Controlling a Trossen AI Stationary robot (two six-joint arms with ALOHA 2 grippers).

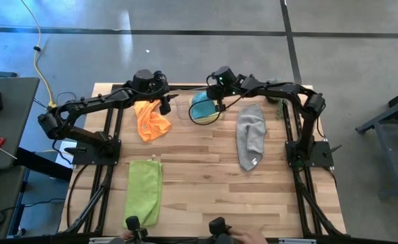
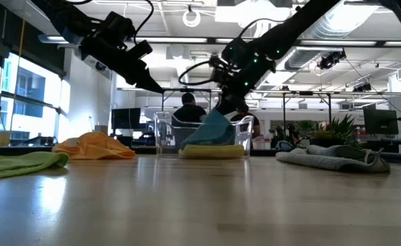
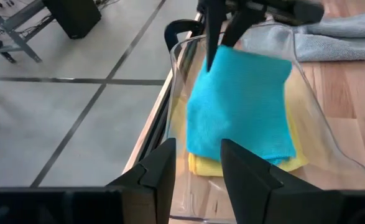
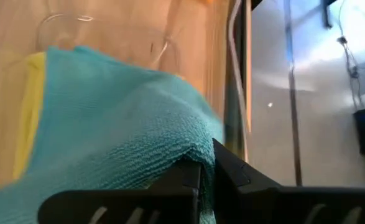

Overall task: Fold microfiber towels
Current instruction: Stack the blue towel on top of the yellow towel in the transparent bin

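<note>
we see the right gripper (image 1: 218,106) fingers clenched on the teal towel (image 1: 203,107), holding it in the clear bin (image 2: 164,130) over the folded yellow towel (image 3: 201,165). the left gripper (image 1: 165,107) hovers beside the bin, fingers parted and grasping nothing; the orange towel (image 1: 151,120), grey towel (image 1: 251,135) and lime green towel (image 1: 144,190) lie on the surface (image 1: 199,176)

Open-plan lab or office, polished concrete floor (image 1: 185,17), exposed ceiling ducts (image 2: 364,51), monitors (image 2: 380,121), potted plant (image 2: 340,128), wooden worktable (image 1: 205,169)
</note>
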